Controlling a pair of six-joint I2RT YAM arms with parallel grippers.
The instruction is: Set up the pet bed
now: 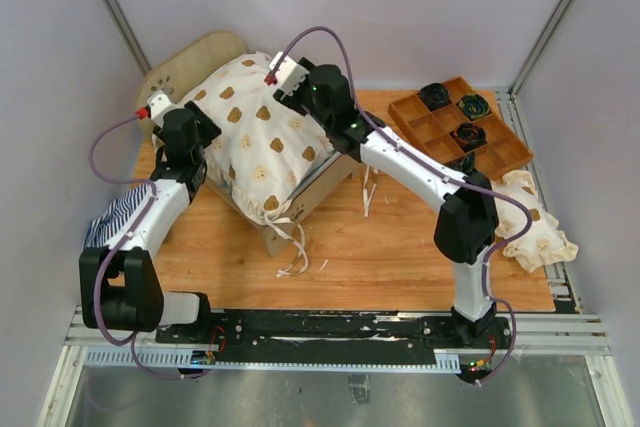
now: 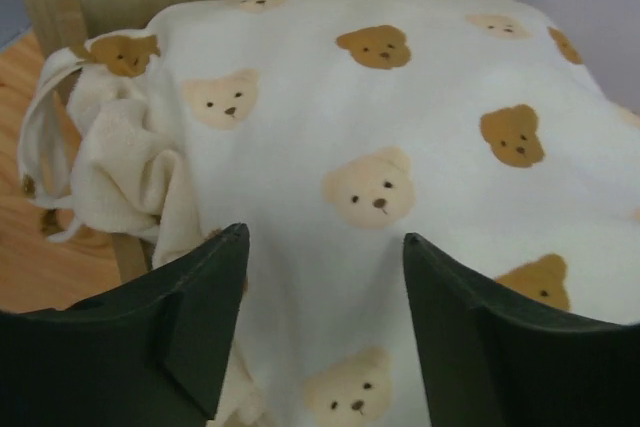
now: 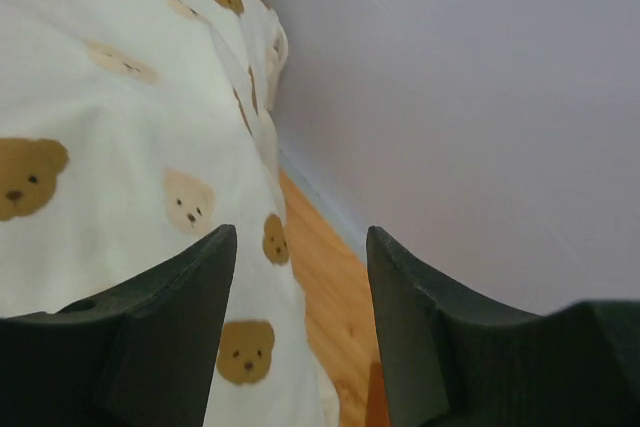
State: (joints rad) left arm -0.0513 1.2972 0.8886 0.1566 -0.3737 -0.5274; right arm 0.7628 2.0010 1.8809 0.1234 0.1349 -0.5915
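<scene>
I have my left gripper and right gripper open and empty, flanking the diagonally lying pet bed near its headboard

White-shelled left arm, matching right arm, black joint housings, looping purple cables, dark wedge-shaped fingers

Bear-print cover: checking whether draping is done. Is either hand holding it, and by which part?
Nothing is held. The left hand and the right hand stand open at the bear-print cover, no fabric pinched.
</scene>
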